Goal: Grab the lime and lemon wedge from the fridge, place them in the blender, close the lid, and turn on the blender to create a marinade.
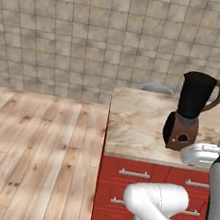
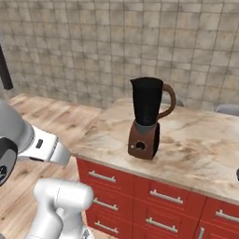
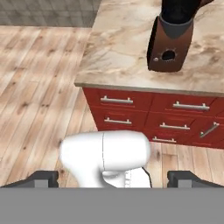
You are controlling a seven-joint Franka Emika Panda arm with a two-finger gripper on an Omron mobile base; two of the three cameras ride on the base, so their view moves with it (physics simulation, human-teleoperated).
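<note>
**Mia:** What is closest to us?

**Ben:** The gripper. Its two dark finger tips sit far apart at the bottom of the hand view, so the jaws are wide open. Nothing is between them.

**Mia:** What comes after that?

**Ben:** The wooden floor. Then the red drawers with silver handles, under a marble counter.

**Mia:** Where is the blender?

**Ben:** The blender stands upright on the counter, near the front edge. It has a brown base with a round dark knob, a tall black jug and a curved brown handle. The sides of the base are black.

**Mia:** Is the gripper touching the blender?

**Ben:** No. It is well apart from it, out over the floor.

**Mia:** And far away?

**Ben:** A tiled wall behind the counter.
</note>
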